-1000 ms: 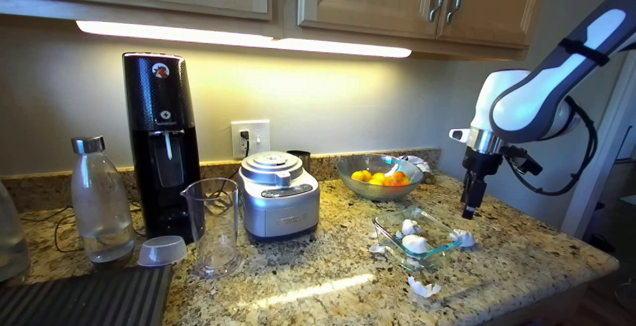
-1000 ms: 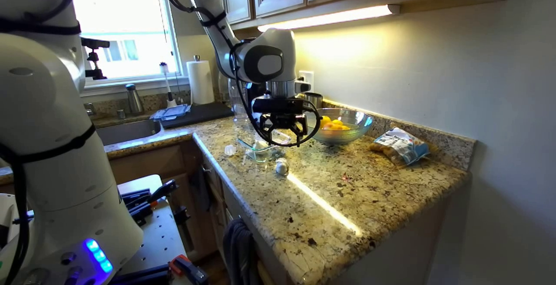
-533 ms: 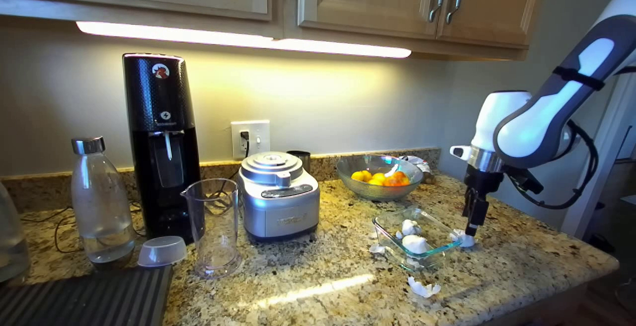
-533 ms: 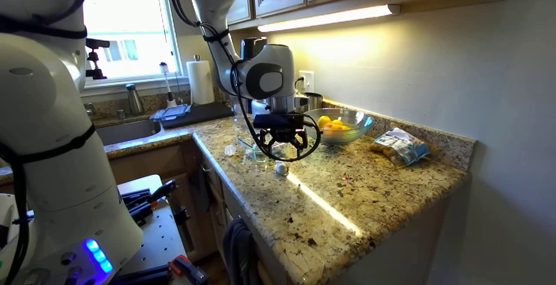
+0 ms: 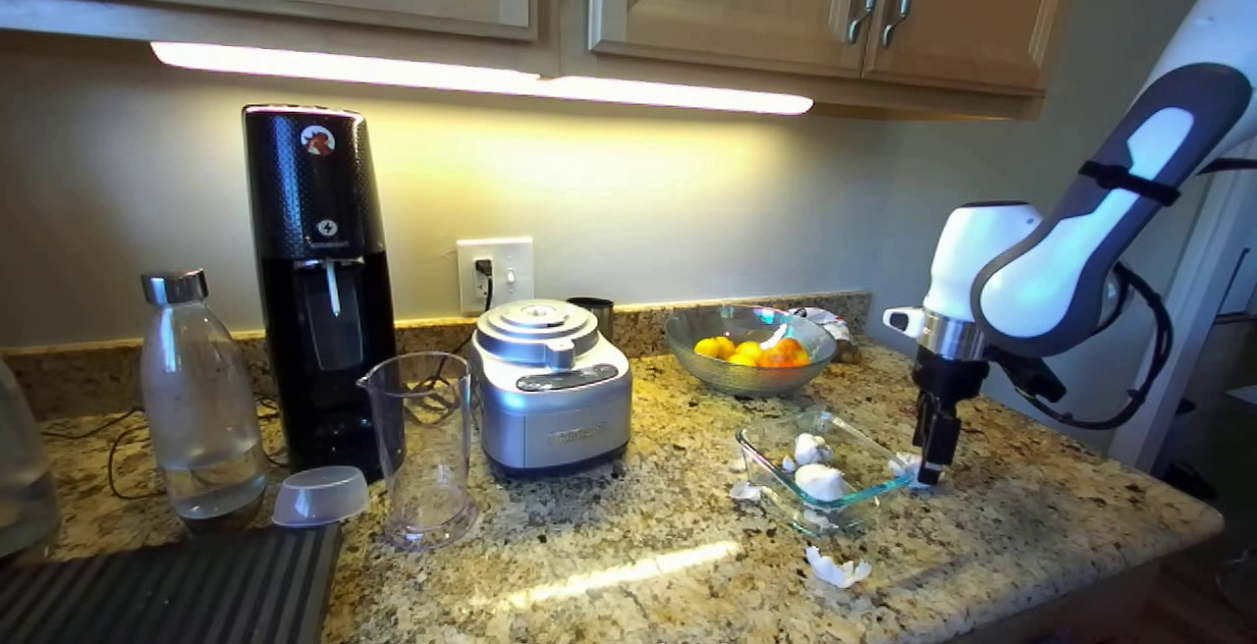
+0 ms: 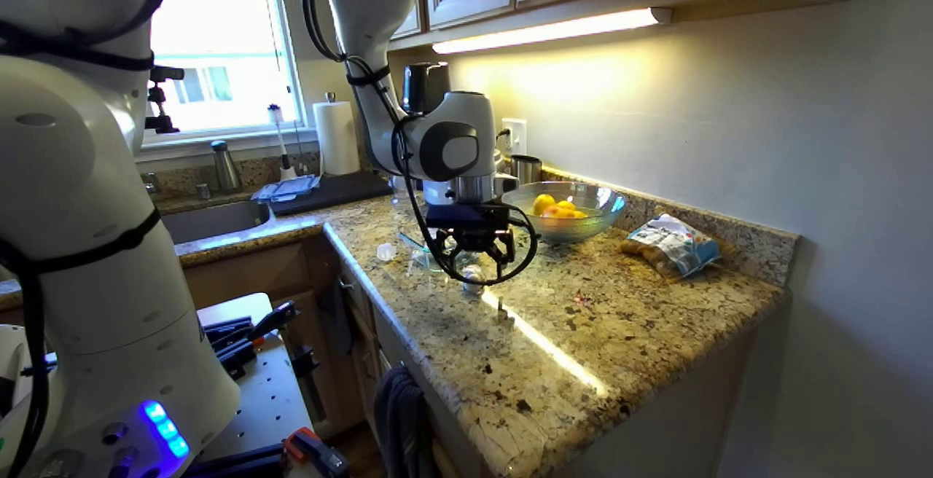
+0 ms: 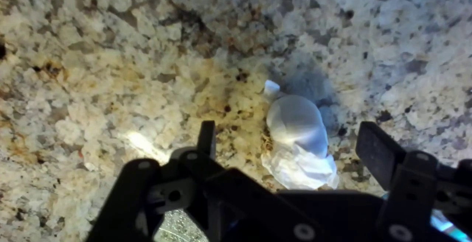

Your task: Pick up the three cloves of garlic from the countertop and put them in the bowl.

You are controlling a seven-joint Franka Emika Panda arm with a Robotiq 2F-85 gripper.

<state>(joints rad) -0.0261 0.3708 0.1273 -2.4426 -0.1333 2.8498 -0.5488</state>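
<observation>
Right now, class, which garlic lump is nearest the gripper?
The lump on the countertop, framed by the open gripper; both others lie in the rectangular bowl.

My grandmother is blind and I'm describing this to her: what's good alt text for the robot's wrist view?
An open black gripper frames a whitish lump of garlic, its skin papery at the lower end, on a speckled countertop; gaps show on both sides. A small bright patch of light lies toward the picture's left.
</observation>
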